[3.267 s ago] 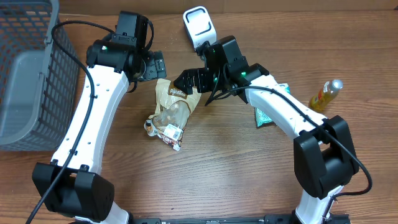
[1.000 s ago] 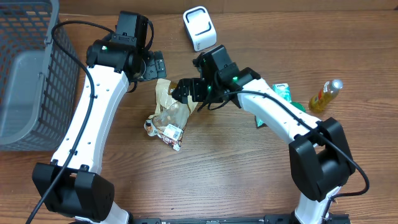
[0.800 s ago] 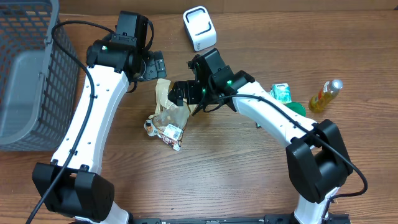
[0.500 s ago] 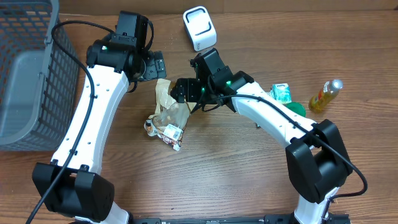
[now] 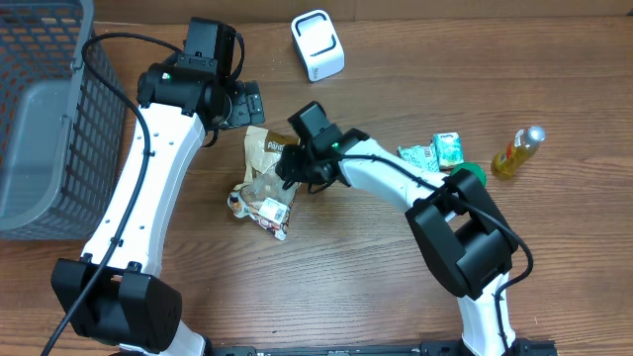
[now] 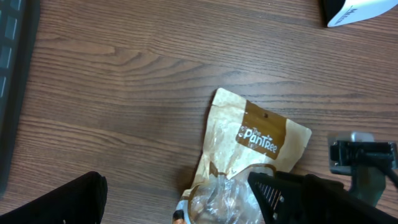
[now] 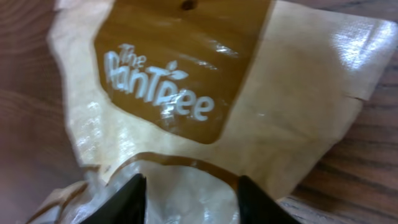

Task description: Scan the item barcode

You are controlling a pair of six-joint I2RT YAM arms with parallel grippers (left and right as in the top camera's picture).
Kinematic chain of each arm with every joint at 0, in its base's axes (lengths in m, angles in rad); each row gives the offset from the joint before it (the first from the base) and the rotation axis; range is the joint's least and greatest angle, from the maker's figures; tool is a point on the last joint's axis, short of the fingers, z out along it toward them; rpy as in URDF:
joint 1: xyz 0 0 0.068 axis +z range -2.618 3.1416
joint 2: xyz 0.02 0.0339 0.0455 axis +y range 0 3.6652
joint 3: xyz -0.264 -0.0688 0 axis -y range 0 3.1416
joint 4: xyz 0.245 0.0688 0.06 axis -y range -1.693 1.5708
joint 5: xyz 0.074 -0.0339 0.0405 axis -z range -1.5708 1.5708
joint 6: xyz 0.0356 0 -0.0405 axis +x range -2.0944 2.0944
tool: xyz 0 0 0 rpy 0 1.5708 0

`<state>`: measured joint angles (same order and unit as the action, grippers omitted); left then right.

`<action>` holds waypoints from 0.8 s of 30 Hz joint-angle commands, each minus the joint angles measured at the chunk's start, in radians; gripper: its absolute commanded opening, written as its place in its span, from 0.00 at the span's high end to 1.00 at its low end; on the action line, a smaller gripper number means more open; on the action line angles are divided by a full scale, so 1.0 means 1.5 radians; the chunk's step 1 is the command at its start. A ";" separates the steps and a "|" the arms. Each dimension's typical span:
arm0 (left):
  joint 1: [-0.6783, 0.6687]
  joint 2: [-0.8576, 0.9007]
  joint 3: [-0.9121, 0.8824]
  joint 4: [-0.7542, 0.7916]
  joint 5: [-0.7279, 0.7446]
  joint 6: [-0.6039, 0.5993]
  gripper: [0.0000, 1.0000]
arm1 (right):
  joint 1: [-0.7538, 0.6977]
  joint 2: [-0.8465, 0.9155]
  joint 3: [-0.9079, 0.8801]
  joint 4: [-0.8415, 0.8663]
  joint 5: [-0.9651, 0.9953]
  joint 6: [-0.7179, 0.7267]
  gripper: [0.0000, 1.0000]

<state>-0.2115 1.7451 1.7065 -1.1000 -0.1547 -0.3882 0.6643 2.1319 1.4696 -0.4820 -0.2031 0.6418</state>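
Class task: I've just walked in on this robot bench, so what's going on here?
The right gripper is down on the PanTree snack pouch, fingers either side of it; whether it grips yet is unclear. The left gripper hangs open just beyond the pouch's top edge. The white scanner stands untouched further back.

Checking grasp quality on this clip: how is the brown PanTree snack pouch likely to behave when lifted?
Probably floppy: the snack pouch is thin, creased film, so it would likely sag from a pinch. Its glossy surface looks somewhat slippery. It lies flat on the table, so rolling seems unlikely.
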 commanded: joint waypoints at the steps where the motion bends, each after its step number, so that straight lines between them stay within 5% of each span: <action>1: -0.003 -0.008 0.011 0.000 -0.006 0.010 0.00 | 0.007 0.002 0.005 -0.022 0.104 0.008 0.65; 5: -0.003 -0.008 0.011 0.000 -0.006 0.010 0.00 | -0.006 -0.003 0.006 -0.081 0.165 0.017 0.73; 16: -0.003 -0.008 0.011 0.000 -0.006 0.010 0.00 | -0.074 -0.072 0.011 -0.244 0.181 0.063 0.72; 24: -0.003 -0.008 0.011 0.000 -0.006 0.010 0.00 | -0.077 -0.148 0.012 -0.266 0.104 -0.032 0.60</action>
<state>-0.2115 1.7451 1.7065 -1.1000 -0.1547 -0.3882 0.5503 2.0003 1.4849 -0.8837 -0.0006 0.6540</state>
